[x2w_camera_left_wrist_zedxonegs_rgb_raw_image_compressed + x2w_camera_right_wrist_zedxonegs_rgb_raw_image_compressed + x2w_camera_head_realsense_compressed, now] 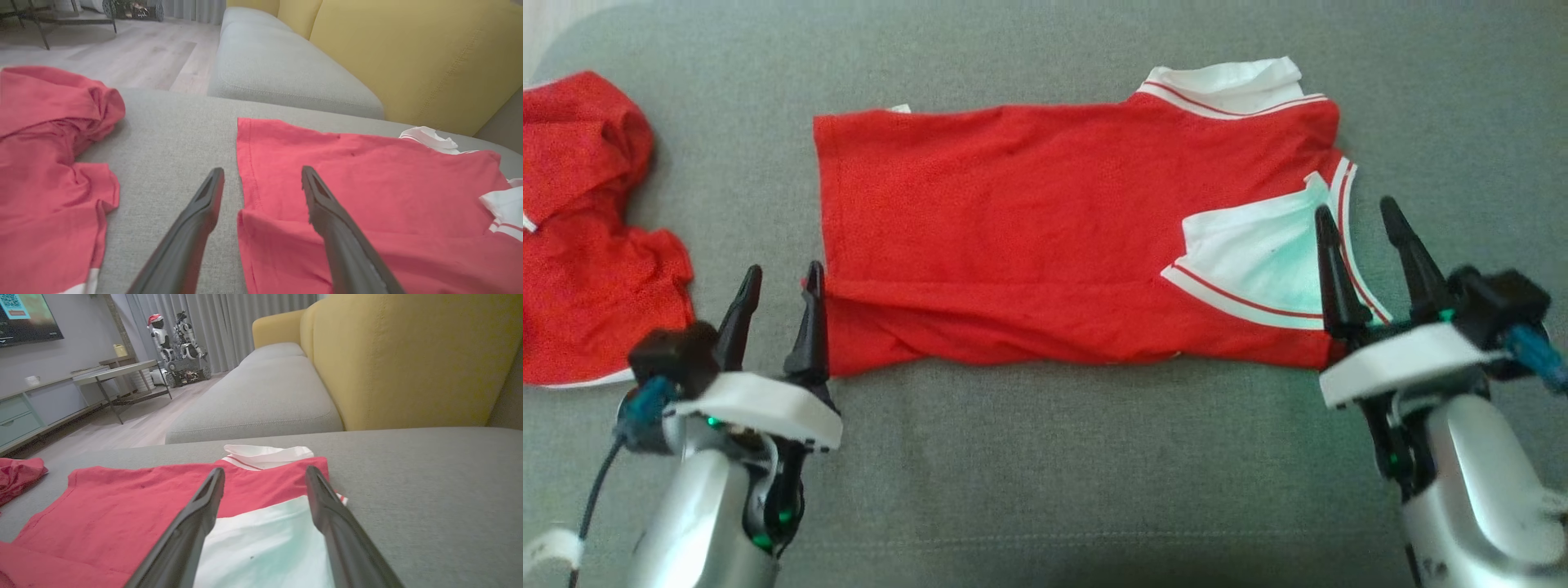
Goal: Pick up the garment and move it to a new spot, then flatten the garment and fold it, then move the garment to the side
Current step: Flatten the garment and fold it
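The garment (1029, 220) is a red shirt with white trim, lying spread flat across the grey cushion (1045, 457), its near edge folded over. Its white collar (1233, 86) is at the far right and a white sleeve (1258, 253) lies on its right part. My left gripper (783, 278) stands open at the garment's near left corner, one finger over the cloth (367, 196) and one over bare cushion. My right gripper (1360, 216) is open at the near right end, fingers straddling the white sleeve (265, 539). Neither holds anything.
A second red garment (588, 237) lies crumpled at the cushion's left edge, close to my left gripper. Beyond the cushion are a yellow sofa back (408, 359), more grey seat cushions (261, 396), wood floor and a low table (118, 371).
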`<state>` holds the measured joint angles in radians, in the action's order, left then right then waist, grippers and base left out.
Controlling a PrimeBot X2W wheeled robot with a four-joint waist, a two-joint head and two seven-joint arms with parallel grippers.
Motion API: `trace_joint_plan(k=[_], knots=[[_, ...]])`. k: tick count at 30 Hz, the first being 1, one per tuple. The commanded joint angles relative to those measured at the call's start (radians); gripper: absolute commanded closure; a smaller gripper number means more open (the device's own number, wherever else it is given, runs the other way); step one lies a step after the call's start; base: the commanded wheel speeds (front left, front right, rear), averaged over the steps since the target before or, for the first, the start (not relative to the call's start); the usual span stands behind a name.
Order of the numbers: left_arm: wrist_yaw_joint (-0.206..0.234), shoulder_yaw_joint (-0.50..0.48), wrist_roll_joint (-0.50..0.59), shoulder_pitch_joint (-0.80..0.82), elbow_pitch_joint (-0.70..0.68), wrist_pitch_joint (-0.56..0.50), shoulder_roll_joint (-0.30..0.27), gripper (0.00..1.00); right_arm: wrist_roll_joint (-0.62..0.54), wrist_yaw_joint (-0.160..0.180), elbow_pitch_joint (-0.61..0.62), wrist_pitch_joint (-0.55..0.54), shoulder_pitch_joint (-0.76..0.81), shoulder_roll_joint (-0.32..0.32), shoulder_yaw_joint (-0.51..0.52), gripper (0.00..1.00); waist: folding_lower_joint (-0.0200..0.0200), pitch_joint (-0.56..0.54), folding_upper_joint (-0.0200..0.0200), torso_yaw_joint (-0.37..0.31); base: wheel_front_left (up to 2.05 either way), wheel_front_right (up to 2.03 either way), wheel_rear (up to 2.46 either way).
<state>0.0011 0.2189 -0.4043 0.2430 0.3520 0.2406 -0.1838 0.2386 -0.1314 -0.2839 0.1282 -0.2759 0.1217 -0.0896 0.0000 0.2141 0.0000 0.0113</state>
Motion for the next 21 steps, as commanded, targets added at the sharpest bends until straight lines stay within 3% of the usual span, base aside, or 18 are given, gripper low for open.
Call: trace_joint_plan(k=[1, 9, 21], knots=[[0.008, -0.038, 0.013, 0.007, -0.047, 0.013, -0.022, 0.00, -0.013, 0.001, 0.048, 0.008, 0.005, -0.005, -0.013, 0.00, 0.0000, -0.014, 0.0000, -0.001, 0.00, 0.00, 0.00], [0.054, -0.044, 0.074, -0.123, -0.194, 0.020, -0.025, 0.00, -0.057, 0.001, 0.197, -0.043, 0.141, -0.036, 0.032, 0.00, 0.0000, -0.067, 0.0000, -0.012, 0.00, 0.00, 0.00], [0.074, -0.039, 0.072, -0.191, -0.218, 0.012, -0.031, 0.00, -0.066, 0.001, 0.266, -0.099, 0.214, -0.061, 0.057, 0.00, 0.0000, -0.089, 0.0000, -0.019, 0.00, 0.00, 0.00]])
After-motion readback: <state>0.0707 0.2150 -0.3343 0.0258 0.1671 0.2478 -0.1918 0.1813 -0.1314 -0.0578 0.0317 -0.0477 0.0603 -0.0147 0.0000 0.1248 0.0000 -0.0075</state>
